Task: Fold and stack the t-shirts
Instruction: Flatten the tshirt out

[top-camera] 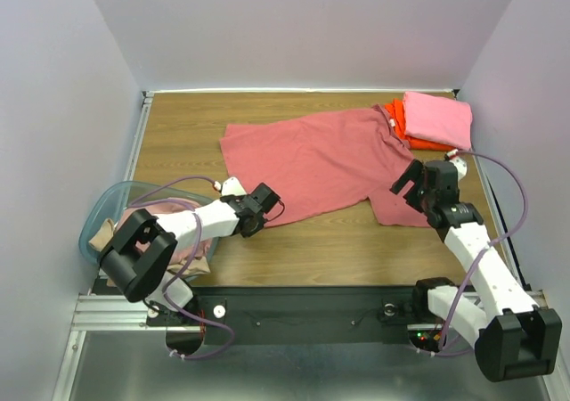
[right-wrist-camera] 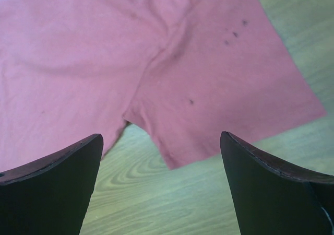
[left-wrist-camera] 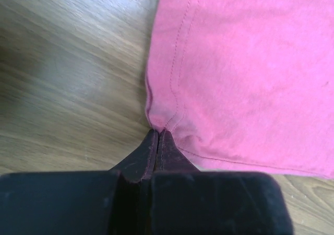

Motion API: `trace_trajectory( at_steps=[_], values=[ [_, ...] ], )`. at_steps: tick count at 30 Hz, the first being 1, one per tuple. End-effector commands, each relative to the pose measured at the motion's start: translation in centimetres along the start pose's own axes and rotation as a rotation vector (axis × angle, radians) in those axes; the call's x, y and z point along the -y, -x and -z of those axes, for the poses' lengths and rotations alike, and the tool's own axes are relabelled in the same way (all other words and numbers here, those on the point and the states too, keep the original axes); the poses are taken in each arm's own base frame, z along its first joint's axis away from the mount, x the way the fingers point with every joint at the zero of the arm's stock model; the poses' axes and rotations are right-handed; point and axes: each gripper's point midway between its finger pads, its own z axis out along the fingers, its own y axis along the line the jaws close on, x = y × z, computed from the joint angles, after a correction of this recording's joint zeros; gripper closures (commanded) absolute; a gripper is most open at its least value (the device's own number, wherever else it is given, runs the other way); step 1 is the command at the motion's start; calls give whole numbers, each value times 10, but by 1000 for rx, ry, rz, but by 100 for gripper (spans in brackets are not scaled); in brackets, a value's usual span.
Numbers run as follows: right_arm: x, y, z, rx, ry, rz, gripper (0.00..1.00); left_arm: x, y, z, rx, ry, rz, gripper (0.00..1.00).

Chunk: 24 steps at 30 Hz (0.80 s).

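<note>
Salmon-red cotton, a large short-sleeved salmon-red t-shirt (top-camera: 312, 160), lies spread open and mostly flat across the middle of the wooden table (top-camera: 178, 134), neck towards the far right, hem towards the left; the cloth looks thin, light and limp, so it will likely sag and drape from any one held point rather than keep its shape, and it may slide easily over the smooth wood. The left gripper (left-wrist-camera: 157, 136) has its dark jaws pressed together on the near corner of the hem, where the fabric puckers into a small pinch just at the tips; the double-stitched hem there is thicker than the body, a sensible place to grip. The right gripper (right-wrist-camera: 160, 137) hangs above the near sleeve (right-wrist-camera: 224, 89) with its jaws wide apart and nothing between them; the sleeve edge or the seam by the armpit looks the natural matching hold, so the near side could be lifted evenly at both ends. At the far right corner sit an orange t-shirt (top-camera: 405, 125) and, on top of it, a bright pink t-shirt (top-camera: 438, 118), both folded, touching the big shirt's collar end. A translucent blue-green basket (top-camera: 98, 218) at the near left holds more pale crumpled cloth, partly hidden by the left arm.
</note>
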Motion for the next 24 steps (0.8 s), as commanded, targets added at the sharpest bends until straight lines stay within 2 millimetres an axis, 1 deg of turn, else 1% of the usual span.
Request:
trace_trajectory(
  at_steps=[1,2,3,4,5,6,8,9,12,13,15,17,18,19,23,24],
  values=[
    [42,0,5,64,-192,-109,0,-19,16,-2,76,40,-16,100],
    [54,3,6,81,-244,-145,0,-16,20,0,86,19,-7,100],
    [63,4,7,90,-277,-171,0,-14,22,2,93,4,-8,100],
    [71,3,8,85,-308,-182,0,-14,25,5,105,-17,-16,100],
    [75,2,9,81,-322,-186,0,-13,27,7,113,-32,-19,100],
    [90,4,10,86,-371,-217,0,-8,30,9,125,-59,-17,100],
    [109,-1,8,83,-434,-240,0,-7,34,13,136,-93,-33,100],
    [114,-7,5,60,-457,-242,0,-5,35,15,141,-111,-27,100],
    [114,-20,-4,-6,-461,-282,0,-4,38,20,152,-148,-23,100],
    [114,-26,-11,-32,-472,-295,0,-5,38,22,154,-162,-22,100],
    [110,-28,-19,-54,-457,-294,2,-1,39,24,154,-192,-24,100],
    [111,-40,-27,-105,-460,-280,3,1,39,27,158,-218,-26,100],
    [112,-41,-31,-104,-460,-277,3,4,40,28,161,-233,-23,100],
    [117,-46,-35,-118,-484,-268,4,4,41,30,164,-241,-26,100],
    [120,-47,-48,-116,-494,-249,8,4,43,32,173,-250,-24,100],
    [117,-50,-55,-132,-479,-241,11,3,44,33,179,-251,-18,100]
  ],
)
